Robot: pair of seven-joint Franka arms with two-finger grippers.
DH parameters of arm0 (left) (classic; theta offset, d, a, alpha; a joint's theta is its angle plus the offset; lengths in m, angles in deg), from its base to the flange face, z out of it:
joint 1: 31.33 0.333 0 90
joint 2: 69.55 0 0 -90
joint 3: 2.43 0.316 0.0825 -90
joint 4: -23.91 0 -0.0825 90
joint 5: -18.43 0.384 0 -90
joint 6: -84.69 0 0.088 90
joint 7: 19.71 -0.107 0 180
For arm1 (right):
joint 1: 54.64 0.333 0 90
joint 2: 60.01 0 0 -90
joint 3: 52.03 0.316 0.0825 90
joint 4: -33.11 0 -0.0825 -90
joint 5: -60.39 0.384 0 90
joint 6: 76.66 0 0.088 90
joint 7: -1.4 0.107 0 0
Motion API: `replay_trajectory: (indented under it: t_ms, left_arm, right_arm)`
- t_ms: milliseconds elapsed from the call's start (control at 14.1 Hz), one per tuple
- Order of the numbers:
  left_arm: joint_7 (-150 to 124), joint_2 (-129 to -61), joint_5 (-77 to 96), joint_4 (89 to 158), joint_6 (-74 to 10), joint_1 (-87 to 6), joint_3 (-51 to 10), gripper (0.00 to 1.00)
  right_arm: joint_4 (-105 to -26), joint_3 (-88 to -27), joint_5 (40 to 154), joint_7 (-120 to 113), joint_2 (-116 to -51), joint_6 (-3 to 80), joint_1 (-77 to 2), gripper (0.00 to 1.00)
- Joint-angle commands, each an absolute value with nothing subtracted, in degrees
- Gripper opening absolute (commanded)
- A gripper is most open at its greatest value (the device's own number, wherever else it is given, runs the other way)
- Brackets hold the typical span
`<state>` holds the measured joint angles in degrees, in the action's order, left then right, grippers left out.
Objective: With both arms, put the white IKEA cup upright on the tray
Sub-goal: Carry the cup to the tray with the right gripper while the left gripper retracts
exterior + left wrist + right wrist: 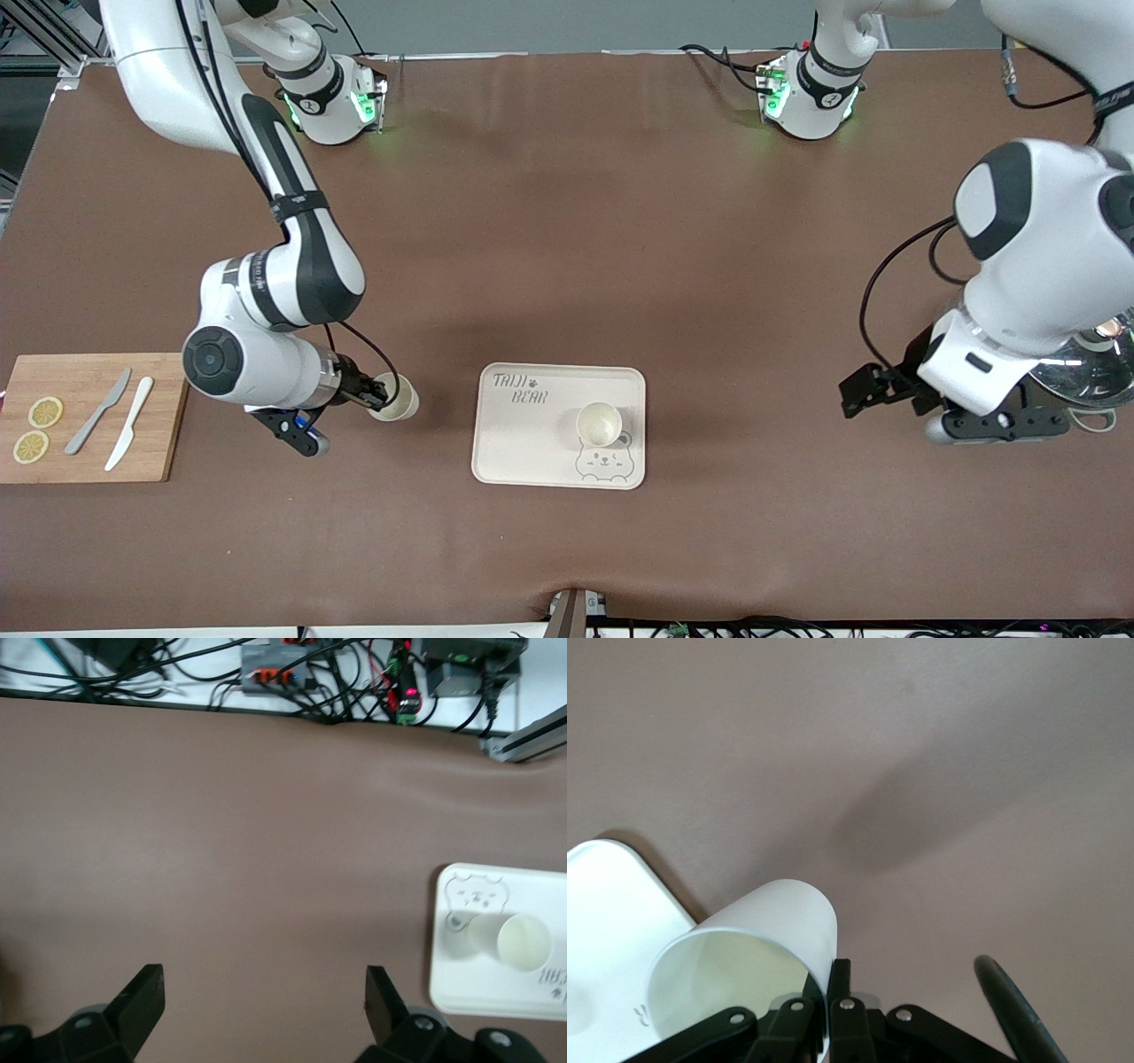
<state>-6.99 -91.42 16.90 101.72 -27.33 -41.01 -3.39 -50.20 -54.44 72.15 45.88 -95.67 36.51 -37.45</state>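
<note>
A wooden cutting board (89, 418) is set at the table's edge at the right arm's end. On it, two lemon slices (37, 429) are laid nearest that edge, with a grey knife (97, 412) and a white knife (129, 424) placed side by side beside them. A pot with a glass lid is seen at the left arm's end.

Bright even overhead light, soft arm shadows across the brown matte table (567, 266), mild glare on a glossy white plastic cup (762, 939), left wrist view slightly soft

Glossy white arms (292, 266) — black joint bands, black cables
</note>
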Motion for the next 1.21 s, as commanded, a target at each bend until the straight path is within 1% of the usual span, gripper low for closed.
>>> replay_trajectory:
  t_ms: [0, 71, 355, 497, 710, 1136]
  left_arm:
    - [-6.9, -89.0, 18.1, 102.9, -23.3, -38.9, -3.7, 1.00]
    - [-7.5, -87.8, 18.2, 102.8, -20.6, -38.8, -3.6, 1.00]
    - [-7.3, -83.9, 18.3, 102.7, -16.0, -38.2, -3.6, 1.00]
    - [-7.2, -82.6, 18.5, 102.7, -12.6, -38.2, -3.6, 1.00]
    - [-7.1, -82.5, 18.5, 102.4, -11.9, -38.2, -3.5, 1.00]
    - [-9.8, -81.9, 18.3, 102.6, -11.7, -37.1, -3.5, 1.00]
  right_arm:
    - [-47.8, -54.8, 73.3, 49.5, -97.4, 38.0, -36.1, 0.00]
    - [-47.8, -54.8, 73.5, 51.0, -98.0, 39.2, -35.2, 0.00]
    - [-47.8, -54.7, 73.7, 55.4, -99.6, 44.6, -32.0, 0.00]
    - [-47.8, -54.7, 76.4, 56.3, -100.5, 47.3, -30.6, 0.00]
    - [-47.8, -54.8, 81.2, 57.1, -101.7, 49.3, -28.5, 0.00]
    - [-47.8, -54.8, 81.6, 61.8, -104.3, 52.4, -25.5, 0.00]
